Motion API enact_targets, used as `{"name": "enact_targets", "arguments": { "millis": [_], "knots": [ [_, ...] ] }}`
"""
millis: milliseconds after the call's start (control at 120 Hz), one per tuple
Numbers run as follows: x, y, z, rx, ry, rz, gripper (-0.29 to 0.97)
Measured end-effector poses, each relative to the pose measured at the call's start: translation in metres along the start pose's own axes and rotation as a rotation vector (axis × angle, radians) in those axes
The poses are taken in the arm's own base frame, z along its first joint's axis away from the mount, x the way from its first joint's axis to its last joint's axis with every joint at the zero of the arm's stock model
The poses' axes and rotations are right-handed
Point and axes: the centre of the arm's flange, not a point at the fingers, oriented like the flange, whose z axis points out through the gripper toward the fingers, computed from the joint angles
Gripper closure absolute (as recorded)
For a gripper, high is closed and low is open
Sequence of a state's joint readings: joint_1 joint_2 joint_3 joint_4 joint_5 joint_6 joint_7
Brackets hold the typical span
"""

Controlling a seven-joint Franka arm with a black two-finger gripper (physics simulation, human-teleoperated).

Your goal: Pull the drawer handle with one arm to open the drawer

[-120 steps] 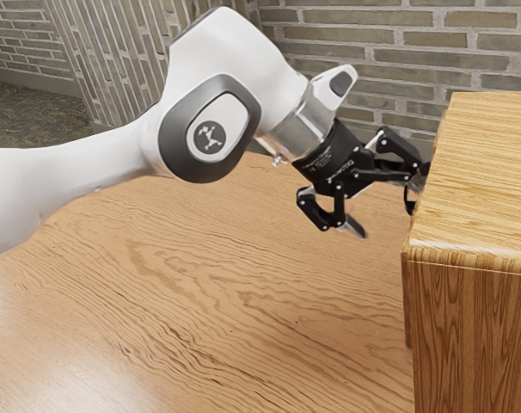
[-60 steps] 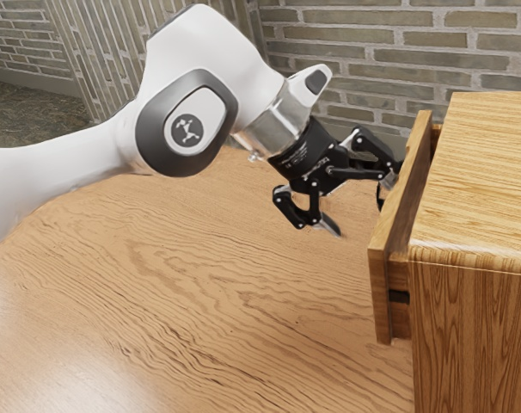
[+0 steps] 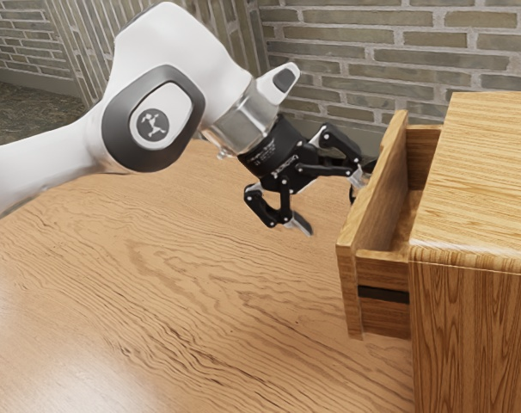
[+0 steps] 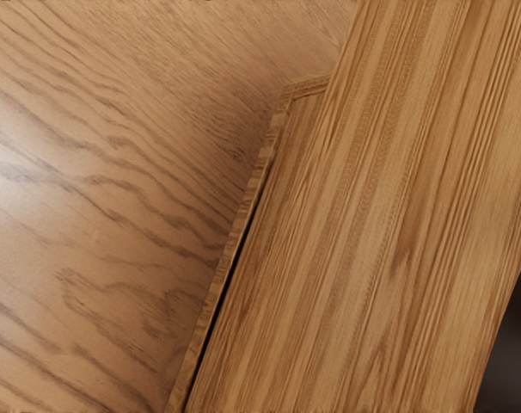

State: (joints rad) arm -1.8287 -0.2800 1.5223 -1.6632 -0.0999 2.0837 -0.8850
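A light wooden cabinet (image 3: 480,258) stands at the exterior view's right, and its top drawer (image 3: 374,215) sticks out toward the arm, partly open. My black gripper (image 3: 332,205) is at the drawer's front face near its upper part. Its fingers are spread wide: one fingertip (image 3: 360,178) rests by the dark handle on the drawer front, while the other hangs free over the table. Nothing is clamped between them. In the wrist view the drawer's wooden front (image 4: 372,241) lies close under my hand, with the table (image 4: 97,172) beside it.
The wooden tabletop (image 3: 174,292) stretches wide on the exterior view's left and front. A brick wall (image 3: 389,52) runs behind the cabinet. The white arm (image 3: 157,120) comes in from the upper left.
The drawer went from shut to sliding out toward the exterior view's left, following my gripper. The arm drew back leftward with it. The fingers kept their wide spread.
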Motion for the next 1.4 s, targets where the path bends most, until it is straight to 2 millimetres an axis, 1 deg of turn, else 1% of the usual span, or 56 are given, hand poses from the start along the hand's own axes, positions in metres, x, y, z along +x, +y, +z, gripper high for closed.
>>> {"name": "enact_targets", "arguments": {
  "millis": [192,325,567,950,1142,1317,1400],
  "knots": [
    [0.004,-0.014,-0.012,-0.006,-0.006,-0.018,0.01],
    [0.009,-0.022,-0.016,-0.007,-0.014,-0.030,0.01],
    [0.003,-0.033,-0.035,-0.026,-0.017,-0.030,0.01],
    [0.010,-0.049,-0.036,-0.004,-0.023,-0.051,0.01],
    [0.024,-0.064,-0.044,0.007,-0.010,-0.082,0.01],
    [0.018,-0.066,-0.056,0.007,0.001,-0.077,0.01],
    [0.017,-0.070,-0.055,0.010,-0.005,-0.079,0.01]
  ]
}}
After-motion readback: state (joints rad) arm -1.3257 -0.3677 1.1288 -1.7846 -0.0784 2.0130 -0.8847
